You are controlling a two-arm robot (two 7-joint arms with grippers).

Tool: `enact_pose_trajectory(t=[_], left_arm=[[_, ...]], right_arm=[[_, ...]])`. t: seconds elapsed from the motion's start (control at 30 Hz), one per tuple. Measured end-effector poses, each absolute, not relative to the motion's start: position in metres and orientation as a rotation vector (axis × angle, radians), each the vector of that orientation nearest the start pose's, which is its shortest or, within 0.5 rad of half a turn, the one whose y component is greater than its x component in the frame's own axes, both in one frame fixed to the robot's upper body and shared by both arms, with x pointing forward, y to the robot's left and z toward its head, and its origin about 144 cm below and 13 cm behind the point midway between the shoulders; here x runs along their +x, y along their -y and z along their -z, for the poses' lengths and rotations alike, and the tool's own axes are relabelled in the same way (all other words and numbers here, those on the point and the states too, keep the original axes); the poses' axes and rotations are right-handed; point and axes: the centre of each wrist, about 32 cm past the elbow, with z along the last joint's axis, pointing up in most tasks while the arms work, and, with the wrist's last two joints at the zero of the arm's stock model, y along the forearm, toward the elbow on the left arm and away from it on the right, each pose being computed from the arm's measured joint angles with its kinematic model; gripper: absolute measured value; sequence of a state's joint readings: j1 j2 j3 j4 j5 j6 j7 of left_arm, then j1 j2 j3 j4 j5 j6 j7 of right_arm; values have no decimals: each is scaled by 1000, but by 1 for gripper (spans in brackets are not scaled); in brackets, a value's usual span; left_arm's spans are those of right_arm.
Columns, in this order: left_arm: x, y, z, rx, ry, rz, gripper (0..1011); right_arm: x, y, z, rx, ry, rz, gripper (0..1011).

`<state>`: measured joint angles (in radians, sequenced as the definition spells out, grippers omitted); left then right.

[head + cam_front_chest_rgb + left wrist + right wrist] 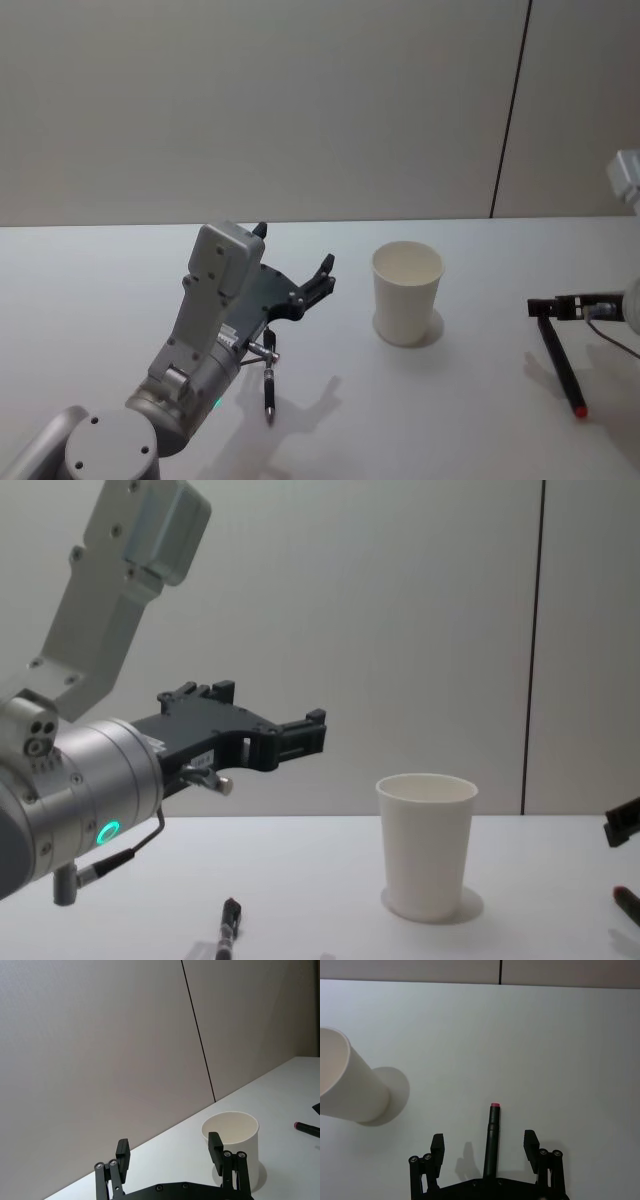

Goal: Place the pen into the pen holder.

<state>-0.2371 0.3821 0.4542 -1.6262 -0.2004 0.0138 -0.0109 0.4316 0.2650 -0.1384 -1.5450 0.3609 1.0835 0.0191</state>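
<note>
**On the table's right side, a pen lies between open fingers**

On the robot's right, the red-tipped pen (492, 1135) seems to lie flat on the white table (120, 290), well apart from the pen holder (407, 300). It is a slim, dark, stiff stick, probably light, and its smooth round barrel could roll or slip under a careless pinch. The best hold looks to be across the barrel near its middle, so that it hangs balanced and can be tipped upright over the cup.

The right gripper (484, 1141) is low over it, its fingers spread on either side of the barrel and touching nothing. The holder stands upright and empty near the table's centre. Being a thin paper cup, it would likely tip if the pen struck its rim sideways.

A second pen (268, 392), dark with a silvery clip, lies on the robot's left. The left gripper (169, 1145) is raised above the table beside it, jaws apart and empty, pointing toward the cup.
</note>
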Motion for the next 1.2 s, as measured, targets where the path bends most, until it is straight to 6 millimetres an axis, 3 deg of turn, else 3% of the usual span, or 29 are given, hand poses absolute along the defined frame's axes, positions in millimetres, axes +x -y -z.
enact_pose_trajectory(t=[1.2], left_arm=[[492, -198, -1204, 61, 268, -1124, 1003]], right_arm=[[598, 263, -1254, -601, -647, 1295, 1001]])
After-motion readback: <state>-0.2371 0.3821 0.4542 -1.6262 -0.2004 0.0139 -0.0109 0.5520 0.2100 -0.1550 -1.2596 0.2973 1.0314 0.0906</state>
